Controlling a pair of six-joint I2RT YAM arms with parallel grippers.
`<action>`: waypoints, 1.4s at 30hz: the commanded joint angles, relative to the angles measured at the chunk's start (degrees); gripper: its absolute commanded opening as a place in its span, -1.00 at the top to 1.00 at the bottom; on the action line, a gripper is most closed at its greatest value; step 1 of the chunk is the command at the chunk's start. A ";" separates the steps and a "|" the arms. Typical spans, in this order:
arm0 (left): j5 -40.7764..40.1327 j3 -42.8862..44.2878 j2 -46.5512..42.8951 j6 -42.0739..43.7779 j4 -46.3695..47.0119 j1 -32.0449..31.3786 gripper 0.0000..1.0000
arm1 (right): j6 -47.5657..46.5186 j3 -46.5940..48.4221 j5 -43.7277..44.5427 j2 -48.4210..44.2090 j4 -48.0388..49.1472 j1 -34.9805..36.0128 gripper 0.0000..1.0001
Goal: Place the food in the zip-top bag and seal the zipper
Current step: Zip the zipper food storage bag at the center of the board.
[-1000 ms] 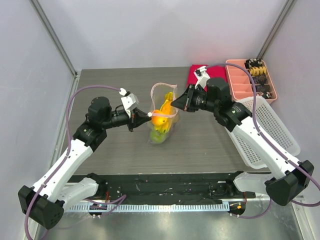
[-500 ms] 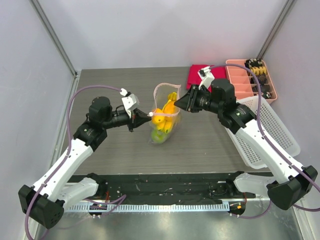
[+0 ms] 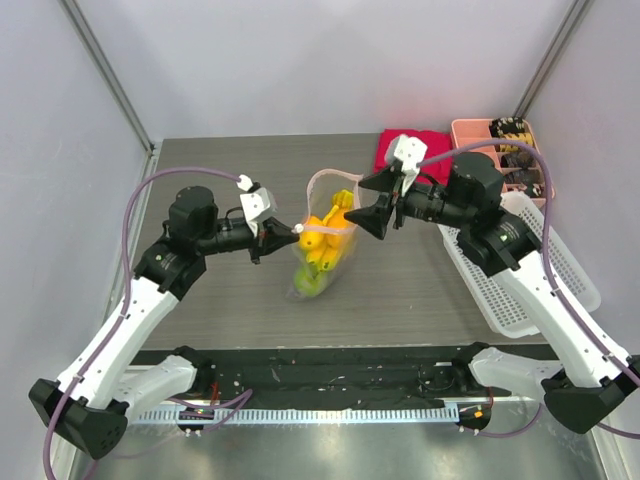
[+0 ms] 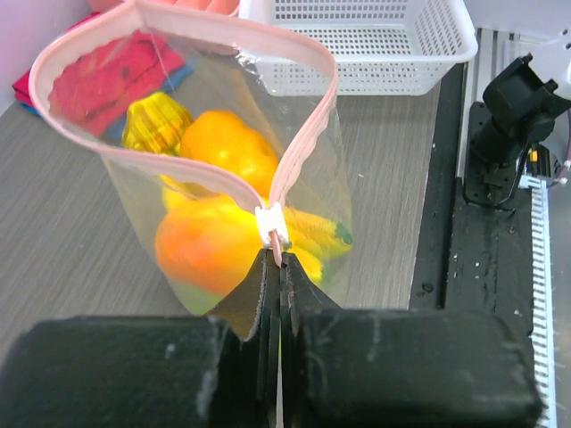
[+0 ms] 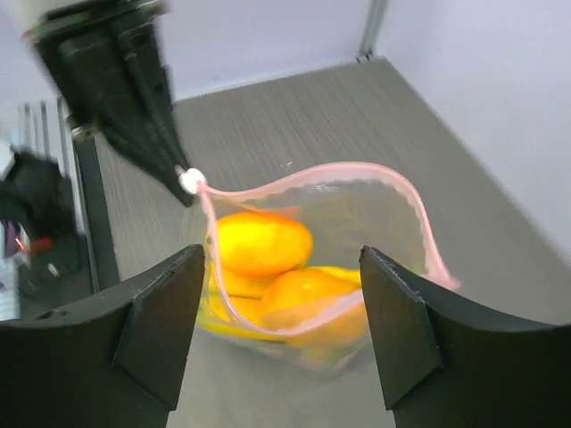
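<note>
The zip-top bag (image 3: 318, 250) hangs over the middle of the table, mouth open, held only by my left gripper (image 3: 283, 237). That gripper (image 4: 278, 259) is shut on the end of the pink zipper (image 4: 303, 134), just below the white slider (image 4: 271, 222). The food inside shows as oranges (image 4: 227, 147) and yellow bananas (image 4: 314, 234), with something green at the bottom (image 3: 305, 284). My right gripper (image 3: 368, 203) stands open just right of the bag's mouth and touches nothing. Through its wrist camera the gripper (image 5: 281, 330) frames the bag (image 5: 357, 214) and oranges (image 5: 263, 241).
A white mesh basket (image 3: 545, 265) lies at the right under my right arm. Behind it stands a pink compartment tray (image 3: 468, 132) with dark items, and a red cloth (image 3: 415, 145) lies beside it.
My right gripper has let go of the bag's mouth, opened wide and moved up. The bag now hangs lower from the left gripper alone.
</note>
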 commanded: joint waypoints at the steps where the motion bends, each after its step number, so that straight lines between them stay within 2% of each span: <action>1: 2.07 4.45 0.20 4.52 -1.78 -0.33 1.00 | -28.44 5.41 -11.67 3.43 -3.97 4.89 -0.48; 2: 1.81 4.54 0.20 4.61 -1.86 -0.50 1.00 | -33.26 7.07 -11.76 4.31 -5.22 7.08 -0.46; 5: 1.28 4.72 0.02 5.92 -2.65 -1.12 1.00 | -37.77 8.58 -11.76 6.95 -6.55 10.51 -0.45; 10: 0.75 4.63 -0.42 8.73 -4.24 -2.79 0.99 | -41.48 10.69 -12.55 10.99 -6.64 12.98 -0.35; 14: -0.04 4.89 -0.51 10.23 -4.85 -3.84 0.99 | -48.24 12.27 -13.17 13.19 -10.85 14.48 -0.23; 19: -0.22 5.42 -0.51 10.76 -5.82 -4.02 1.00 | -57.19 12.80 -12.47 14.42 -16.39 15.71 0.00; 25: -0.74 6.03 -0.68 12.34 -7.40 -4.90 0.99 | -60.20 15.96 -10.09 16.97 -20.87 17.03 0.01; 31: -2.50 6.21 -1.12 14.10 -8.81 -6.66 1.00 | -59.23 18.69 -8.60 19.43 -21.93 17.29 0.01; 37: -3.99 6.39 -1.65 13.84 -8.99 -6.75 1.00 | -62.14 20.97 -6.14 21.19 -27.55 18.17 0.23; 38: -4.26 6.30 -2.00 13.93 -9.07 -6.75 1.00 | -62.40 21.24 -5.35 21.19 -28.60 18.17 0.38; 42: -5.49 5.69 -3.14 13.75 -8.72 -6.75 1.00 | -62.58 22.12 -3.59 21.11 -29.67 18.17 0.75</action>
